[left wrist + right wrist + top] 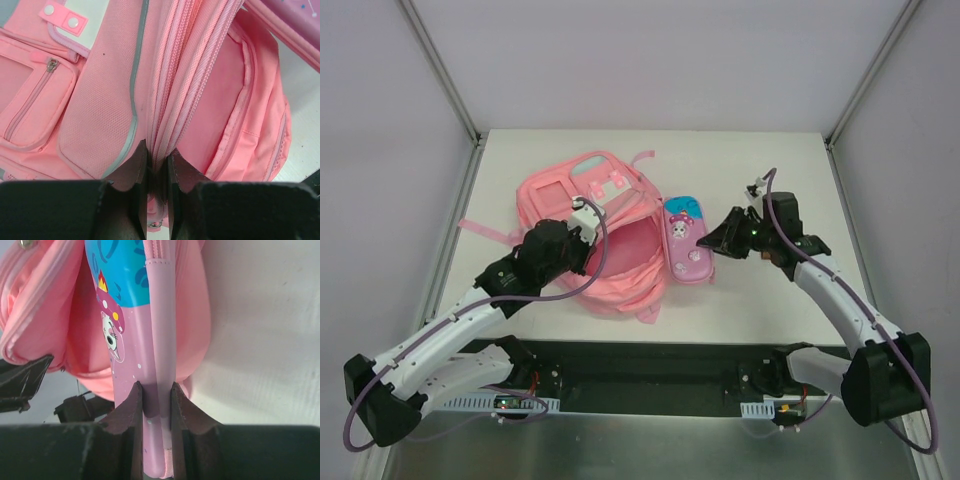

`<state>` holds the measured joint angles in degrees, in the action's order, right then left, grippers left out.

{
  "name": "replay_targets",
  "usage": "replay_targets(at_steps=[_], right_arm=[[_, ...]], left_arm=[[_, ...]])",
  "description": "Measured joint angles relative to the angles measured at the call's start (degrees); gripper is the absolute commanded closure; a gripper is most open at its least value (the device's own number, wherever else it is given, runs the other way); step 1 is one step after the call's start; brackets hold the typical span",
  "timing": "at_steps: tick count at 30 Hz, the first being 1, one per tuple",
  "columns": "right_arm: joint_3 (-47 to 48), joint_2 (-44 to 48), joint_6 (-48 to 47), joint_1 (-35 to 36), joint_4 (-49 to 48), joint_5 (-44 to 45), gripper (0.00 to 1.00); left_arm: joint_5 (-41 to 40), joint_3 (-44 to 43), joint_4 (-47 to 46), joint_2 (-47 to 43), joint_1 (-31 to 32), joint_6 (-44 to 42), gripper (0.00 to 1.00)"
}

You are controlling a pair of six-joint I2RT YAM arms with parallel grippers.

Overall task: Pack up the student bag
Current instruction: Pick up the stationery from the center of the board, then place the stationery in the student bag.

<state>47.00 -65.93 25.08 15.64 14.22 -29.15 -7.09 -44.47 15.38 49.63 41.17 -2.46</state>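
A large pink student bag (552, 195) lies open-mouthed in the middle of a white table (750, 180). The left gripper (157, 165) pinches the bag's zip edge between nearly closed jaws. The right gripper (157, 400) is clamped on the rim of a pink cartoon pencil case (685, 245), which sits right against the bag's right side.

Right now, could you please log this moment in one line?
left gripper: shut on student bag zip edge | right gripper: shut on pencil case | case outside bag
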Motion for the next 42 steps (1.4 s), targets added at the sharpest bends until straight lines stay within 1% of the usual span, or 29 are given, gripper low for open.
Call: replay_targets(at_steps=[6,10,13,17,23,28,29,30,31,32,34,35,37,38,41,42], right_arm=[[-1.6,0.6,4.0,5.9,-0.8,-2.3,0.99],[-1.8,-2.2,6.9,9.1,-4.7,-3.9,0.99],[-0.8,-7.4,8.6,11.2,-7.4,-4.3,0.99],[4.1,-16.2,11.0,13.8,-10.7,-4.3,0.99],[11.1,-28.3,17.2,17.0,-19.7,-3.8,0.99],[15.7,-34.9,21.0,19.1,-24.2,-1.1,0.99],[16.4,-35.7,21.6,19.5,-24.8,-0.6,0.95],[16.9,-36.4,22.1,19.6,-25.4,-0.2,0.86],[17.5,-37.3,22.8,19.8,-26.2,0.1,0.82],[17.9,-38.2,23.5,20.0,-27.6,0.4,0.69],[18.0,-39.2,24.7,20.2,-29.4,1.0,0.66],[17.9,-39.5,25.1,20.3,-30.3,1.2,0.58],[17.1,-39.4,25.6,20.2,-32.2,1.8,0.51],[16.4,-39.1,25.5,20.2,-33.3,2.1,0.42],[12.5,-36.4,24.9,20.2,-35.4,3.5,0.36],[10.6,-34.4,24.2,20.2,-35.3,4.0,0.35]], left_arm=[[-0.5,0.2,0.0,-0.7,0.0,0.1,1.00],[-0.2,0.3,0.0,-1.2,0.0,0.0,1.00],[1.1,0.4,0.0,-1.8,0.0,0.0,1.00],[3.2,0.4,0.2,-2.5,0.0,0.0,1.00],[6.2,0.4,0.4,-3.4,-0.1,0.1,1.00],[7.3,0.4,0.5,-4.0,-0.4,0.2,1.00],[7.4,0.4,0.4,-4.1,-0.4,0.2,1.00],[7.6,0.4,0.4,-4.1,-0.4,0.2,1.00],[7.7,0.4,0.4,-4.1,-0.4,0.2,1.00],[7.9,0.4,0.4,-4.1,-0.4,0.2,1.00],[8.1,0.4,0.4,-4.1,-0.4,0.2,1.00],[8.1,0.4,0.4,-4.1,-0.4,0.2,1.00],[8.0,0.4,0.2,-4.2,-0.4,0.4,1.00],[8.0,0.4,0.2,-4.2,-0.4,0.4,1.00],[7.5,0.8,0.0,-4.8,-0.4,0.6,0.99],[7.4,1.2,0.0,-5.1,-0.4,0.6,0.96]])
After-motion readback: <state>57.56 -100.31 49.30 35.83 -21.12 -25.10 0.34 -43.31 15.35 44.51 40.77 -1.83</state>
